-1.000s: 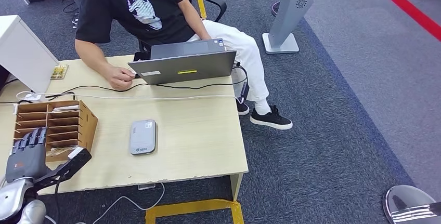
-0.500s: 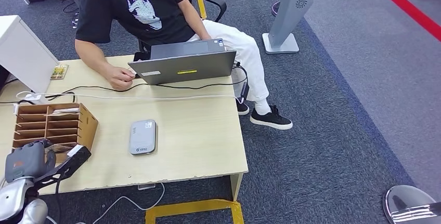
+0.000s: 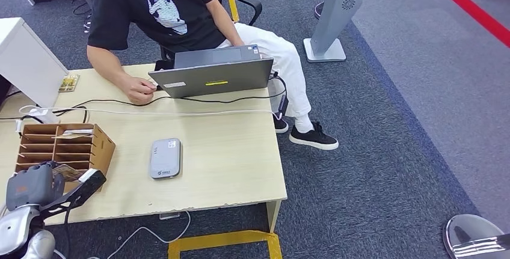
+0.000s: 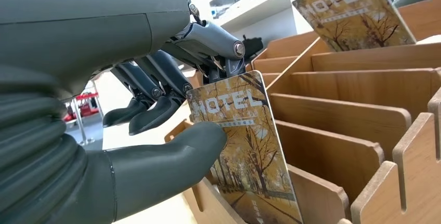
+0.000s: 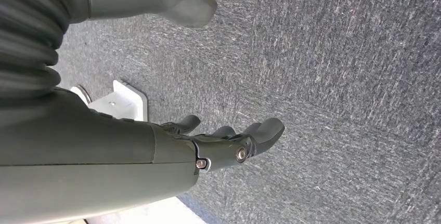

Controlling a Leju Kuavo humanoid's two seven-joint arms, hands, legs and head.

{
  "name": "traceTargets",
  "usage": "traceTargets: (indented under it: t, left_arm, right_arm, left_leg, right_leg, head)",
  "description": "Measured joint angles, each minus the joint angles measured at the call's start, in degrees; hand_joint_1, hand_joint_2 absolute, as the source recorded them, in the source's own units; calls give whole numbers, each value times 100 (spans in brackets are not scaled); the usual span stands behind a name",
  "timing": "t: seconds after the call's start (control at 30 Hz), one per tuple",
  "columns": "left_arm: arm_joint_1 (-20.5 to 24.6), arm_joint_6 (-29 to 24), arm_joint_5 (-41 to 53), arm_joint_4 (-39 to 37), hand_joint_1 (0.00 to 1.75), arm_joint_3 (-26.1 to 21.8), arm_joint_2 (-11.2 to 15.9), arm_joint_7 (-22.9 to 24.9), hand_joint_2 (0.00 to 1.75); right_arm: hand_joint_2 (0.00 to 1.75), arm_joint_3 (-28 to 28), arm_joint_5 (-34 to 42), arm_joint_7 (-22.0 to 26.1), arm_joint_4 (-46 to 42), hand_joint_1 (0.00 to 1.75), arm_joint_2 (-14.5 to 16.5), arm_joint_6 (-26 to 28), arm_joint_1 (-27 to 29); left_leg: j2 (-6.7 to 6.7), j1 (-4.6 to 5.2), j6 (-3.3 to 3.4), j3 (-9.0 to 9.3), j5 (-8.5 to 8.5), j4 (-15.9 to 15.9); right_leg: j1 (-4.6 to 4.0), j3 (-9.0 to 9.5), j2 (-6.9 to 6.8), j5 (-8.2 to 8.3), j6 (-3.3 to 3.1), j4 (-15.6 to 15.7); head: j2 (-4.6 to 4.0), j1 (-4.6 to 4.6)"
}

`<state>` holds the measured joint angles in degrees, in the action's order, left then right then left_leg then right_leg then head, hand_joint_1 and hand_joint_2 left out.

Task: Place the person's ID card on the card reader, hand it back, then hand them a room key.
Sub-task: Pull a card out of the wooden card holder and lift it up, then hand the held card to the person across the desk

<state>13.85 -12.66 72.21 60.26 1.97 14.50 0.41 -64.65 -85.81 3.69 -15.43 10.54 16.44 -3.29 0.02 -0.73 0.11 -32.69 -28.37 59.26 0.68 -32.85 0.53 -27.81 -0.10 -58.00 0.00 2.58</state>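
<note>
our left hand [image 4: 171,109] pinches one key card [image 4: 244,151] between thumb and fingers, at the near end of the wooden rack [image 3: 66,145] on the desk [image 3: 228,163]. the card's lower edge is at or just inside a slot; we cannot tell whether it is clear of the dividers. our right hand [image 5: 229,141] hangs over the carpet, fingers loosely spread, holding nothing.

risks, in our judgement:
- the pinch covers little of the card, so it could pivot or slip out.
- a tilted pull could catch the card on a divider and drag the light rack.
- the handover reach crosses cables [image 3: 150,106].

count: two key cards seen, one held and one [image 4: 359,11] standing in a farther slot; one rack; one reader; one laptop [image 3: 213,76]; one person [image 3: 162,12] seated behind it. no id card is visible to us.
</note>
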Motion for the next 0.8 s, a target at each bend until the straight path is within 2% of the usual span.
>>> traceTargets:
  t: [0.2, 0.33, 0.57, 0.7, 0.8]
  left_arm:
    - [-5, -374, -196, 282, 175, -27, -1, 14, 175]
    - [-6, -599, -324, 1059, 175, -93, -55, -34, 175]
    - [-47, -1146, 270, 2581, 175, -92, -184, 72, 175]
    - [-108, -1365, 588, 3139, 175, -91, -167, 186, 175]
    - [-148, -1359, 669, 3350, 175, -113, -58, 318, 175]
  right_arm:
    - [175, 0, 17, -3, 0, 0, 0, 13, 3]
    - [175, 0, 5, -43, 0, 0, 1, 7, 11]
    - [175, 0, -48, -48, 6, 0, 19, -27, 32]
    - [175, 0, -101, -22, 25, 0, 32, -79, 35]
    - [175, 6, -130, 2, 48, 0, 37, -116, 40]
  left_leg:
    - [0, 0, 0, 0, 0, 0]
    - [-1, 1, 0, 0, 0, 1]
    - [0, 3, 0, -1, 0, 1]
    - [-1, 1, 0, -1, 0, 0]
    - [0, -1, 0, -1, 0, 0]
  right_leg:
    - [0, 0, -1, 0, 0, 0]
    - [0, 0, -1, 0, 0, 0]
    - [1, 0, 0, 1, 1, 1]
    - [1, 0, -1, 0, 1, 0]
    - [0, 0, 0, 0, 0, -1]
  head:
    - [0, 0]
    - [0, -1]
    - [0, 1]
    - [0, 0]
    - [0, -1]
